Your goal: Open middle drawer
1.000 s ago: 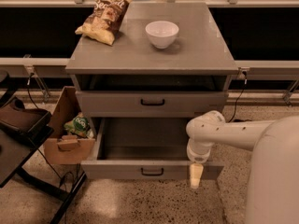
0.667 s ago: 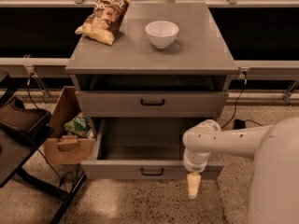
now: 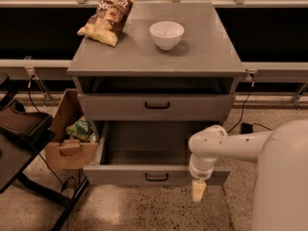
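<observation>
The middle drawer (image 3: 120, 175) stands pulled out from the grey cabinet (image 3: 86, 66), showing its plain grey box (image 3: 144, 146) with nothing in it and a small black bar handle (image 3: 157, 177) on its front. Above it the first drawer (image 3: 110, 107) is closed, with its own black handle (image 3: 157, 105). The third drawer is hidden under the open one. My gripper (image 3: 198, 190) points down at the floor, just in front of the right part of the middle drawer's front and right of its handle. It holds nothing that I can see. My white arm (image 3: 231, 146) reaches in from the right.
On the cabinet top lie a chip bag (image 3: 107, 18) and a white bowl (image 3: 166, 34). A cardboard box (image 3: 67, 150) with a green packet (image 3: 82, 128) stands on the floor at the left. A dark chair (image 3: 19, 129) is at the far left. Cables (image 3: 243, 112) run at the right.
My gripper has dropped a little lower and shifted slightly left in front of the drawer front. The middle drawer stays pulled out the same amount.
</observation>
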